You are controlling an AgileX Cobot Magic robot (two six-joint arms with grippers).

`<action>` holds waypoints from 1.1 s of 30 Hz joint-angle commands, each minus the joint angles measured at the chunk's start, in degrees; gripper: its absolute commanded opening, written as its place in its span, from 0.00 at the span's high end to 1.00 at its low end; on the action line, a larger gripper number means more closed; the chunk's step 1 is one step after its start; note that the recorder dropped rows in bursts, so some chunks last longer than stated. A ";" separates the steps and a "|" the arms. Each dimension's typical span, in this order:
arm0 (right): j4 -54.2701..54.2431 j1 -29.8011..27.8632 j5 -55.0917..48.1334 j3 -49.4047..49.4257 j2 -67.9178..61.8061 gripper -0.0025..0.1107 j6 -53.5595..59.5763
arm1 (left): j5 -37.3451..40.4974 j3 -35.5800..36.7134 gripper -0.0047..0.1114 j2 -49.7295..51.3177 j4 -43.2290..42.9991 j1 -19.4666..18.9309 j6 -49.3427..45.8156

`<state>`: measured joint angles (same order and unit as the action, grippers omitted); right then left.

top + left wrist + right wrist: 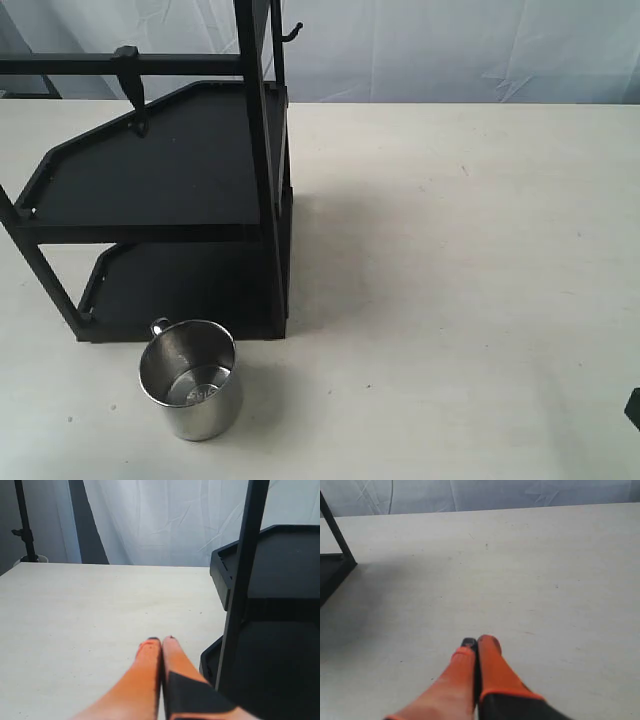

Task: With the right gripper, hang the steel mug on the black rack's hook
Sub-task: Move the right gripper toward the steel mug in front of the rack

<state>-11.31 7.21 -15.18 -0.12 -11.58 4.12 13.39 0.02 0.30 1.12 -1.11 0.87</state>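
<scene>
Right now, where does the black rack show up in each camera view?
Exterior: black rack fills the upper left, steel mug just in front of it.
Left wrist: right side, post and both shelves.
Right wrist: only a corner at the left edge.
Shared landmark: the pale table.

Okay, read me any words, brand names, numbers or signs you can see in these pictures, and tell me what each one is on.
No text can be read in any view.
Steel mug: a stamped mark on its inside base, too small and blurred to read.
Black rack: no label visible.
Left fingers and right fingers: plain orange, no markings.
</scene>
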 commanded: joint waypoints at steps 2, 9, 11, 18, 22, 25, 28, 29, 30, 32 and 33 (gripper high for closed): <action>0.69 0.19 2.37 0.12 -0.31 0.99 0.19 | -0.16 -0.02 0.95 -0.30 0.16 -0.03 0.09; -51.51 0.19 18.46 0.12 -0.09 0.99 -6.46 | -0.16 -0.02 0.95 -0.30 0.16 -0.03 0.09; -51.20 0.28 13.87 -2.00 -0.09 0.99 -5.93 | -0.16 -0.02 0.95 -0.30 0.05 -0.03 0.09; -29.32 0.28 -11.44 -24.43 -14.53 0.99 -4.12 | -0.16 -0.02 0.95 -0.30 0.05 -0.03 0.09; -14.54 0.28 -32.15 -41.72 -32.49 0.99 -5.63 | -0.16 -0.02 0.95 -0.30 0.05 -0.03 0.09; -11.91 0.45 -40.72 -48.26 -42.51 0.99 -4.89 | -0.16 -0.02 0.95 -0.30 0.05 -0.03 0.09; -11.64 4.57 -41.30 -49.55 -48.44 0.99 -4.74 | -0.16 -0.02 0.95 -0.30 0.05 -0.03 0.09; -11.40 7.19 -40.97 -49.55 -49.64 0.99 -5.62 | -0.16 -0.02 0.95 -0.30 0.05 -0.03 0.09; -10.60 10.33 -40.18 -49.55 -50.95 0.99 -7.67 | -0.16 -0.02 0.95 -0.30 0.05 -0.03 0.09; -7.93 17.04 -37.24 -49.64 -53.20 0.99 -12.65 | -0.16 -0.02 0.95 -0.30 0.05 -0.03 0.09; -5.88 21.07 -35.14 -49.64 -54.55 0.99 -16.17 | -0.16 -0.02 0.95 -0.30 0.05 -0.03 0.09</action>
<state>-20.78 20.37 -53.71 -49.21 -63.51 -5.64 13.39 0.02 0.30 1.12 -1.11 0.87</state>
